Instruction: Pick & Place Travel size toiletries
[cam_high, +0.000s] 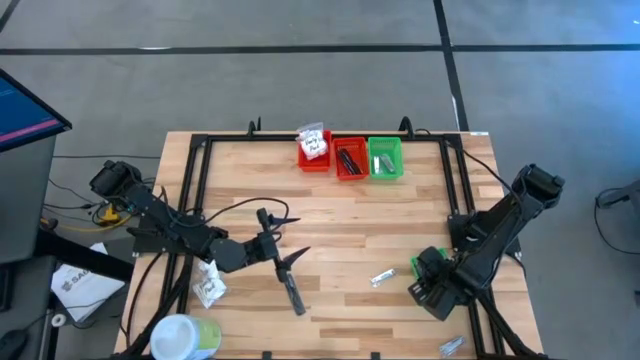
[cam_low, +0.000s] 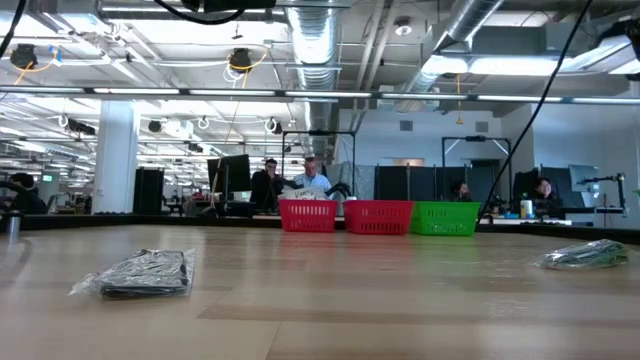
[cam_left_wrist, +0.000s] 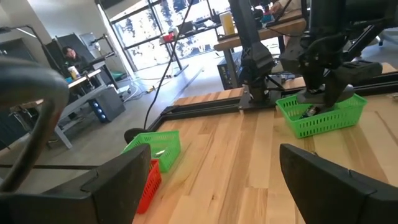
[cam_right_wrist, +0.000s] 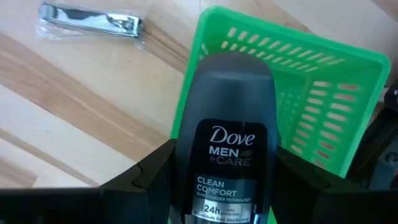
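High view: right gripper (cam_high: 436, 283) hangs over a green bin (cam_high: 428, 271).

Right wrist view: it is clamped on the deodorant (cam_right_wrist: 224, 149), above that bin; lower straight before releasing.

Left wrist view: left gripper (cam_left_wrist: 214, 180) gapes, empty.

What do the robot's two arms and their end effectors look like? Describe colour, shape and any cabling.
Both arms are matt black, built of chunky jointed segments. The left arm trails thin black cables beside it and ends in two slim, pointed fingers. The right arm carries a blocky black end effector; seen close, its broad flat black fingers are angular, without visible markings.
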